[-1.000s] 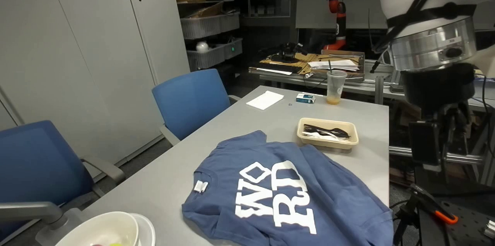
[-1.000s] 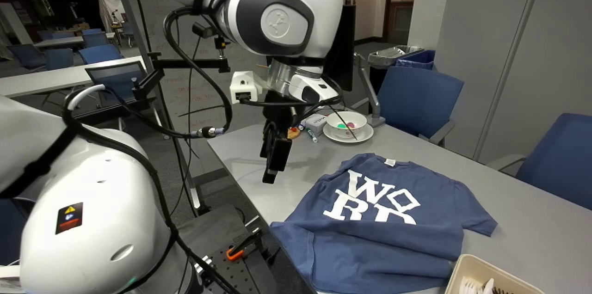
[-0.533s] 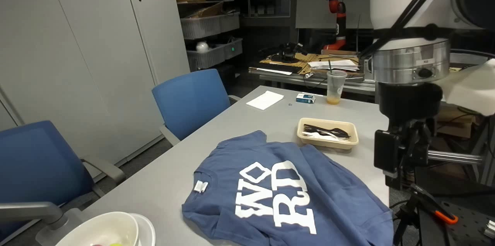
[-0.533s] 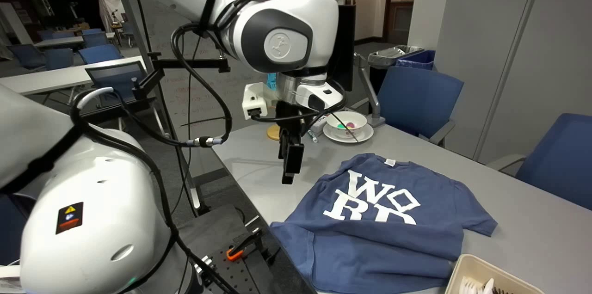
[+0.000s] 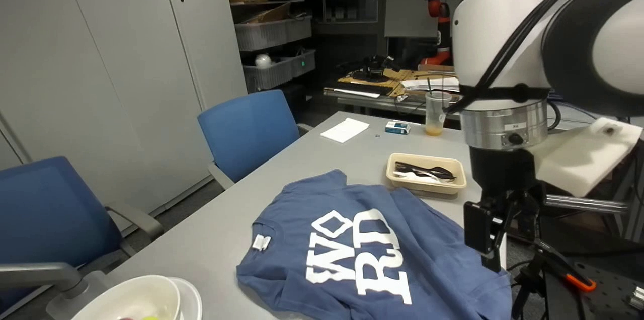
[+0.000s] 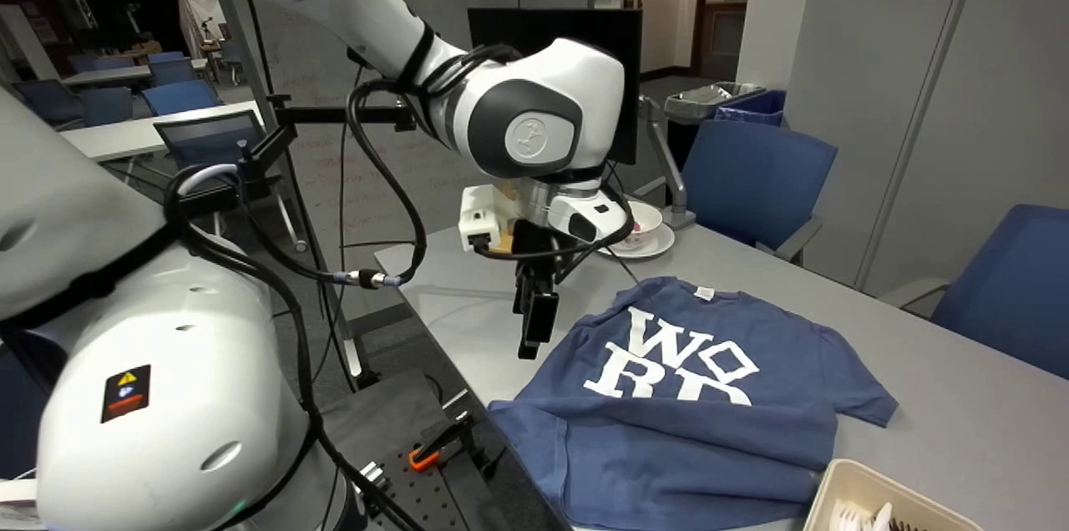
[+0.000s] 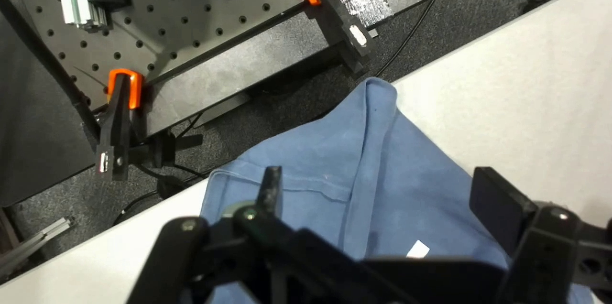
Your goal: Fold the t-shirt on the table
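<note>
The slate-blue t-shirt lies on the light grey table, its white block letters facing up. Along the side near the food tray, a long strip is turned over and covers part of the lettering, as an exterior view shows on the t-shirt. Its hem end reaches past the table's edge in the wrist view. My gripper stands wide open above that hem end, fingers apart, with cloth visible below and nothing held. In both exterior views the gripper hangs in the air near the table's edge.
A beige tray with cutlery sits close beside the shirt. A bowl on a plate stands beyond the collar. A cup, a small box and paper lie farther off. Orange-handled clamps line the robot's base plate.
The arm has come down and moved over towards the shirt's hem end, the gripper staying open. The t-shirt has not moved.
</note>
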You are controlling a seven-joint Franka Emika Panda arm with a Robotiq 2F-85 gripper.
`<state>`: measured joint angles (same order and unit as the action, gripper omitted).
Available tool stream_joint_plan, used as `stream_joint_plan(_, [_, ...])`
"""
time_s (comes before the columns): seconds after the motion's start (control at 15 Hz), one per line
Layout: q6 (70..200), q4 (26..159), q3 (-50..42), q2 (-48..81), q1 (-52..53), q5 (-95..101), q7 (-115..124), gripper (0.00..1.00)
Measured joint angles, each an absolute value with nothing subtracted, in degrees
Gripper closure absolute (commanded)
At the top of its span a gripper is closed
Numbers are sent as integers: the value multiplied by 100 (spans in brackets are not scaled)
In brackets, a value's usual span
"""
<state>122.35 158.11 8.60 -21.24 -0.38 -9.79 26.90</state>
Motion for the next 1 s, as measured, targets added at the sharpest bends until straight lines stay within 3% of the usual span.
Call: stream_joint_plan(1.0, [13576, 15809, 630, -62, 111, -1077, 2731, 10])
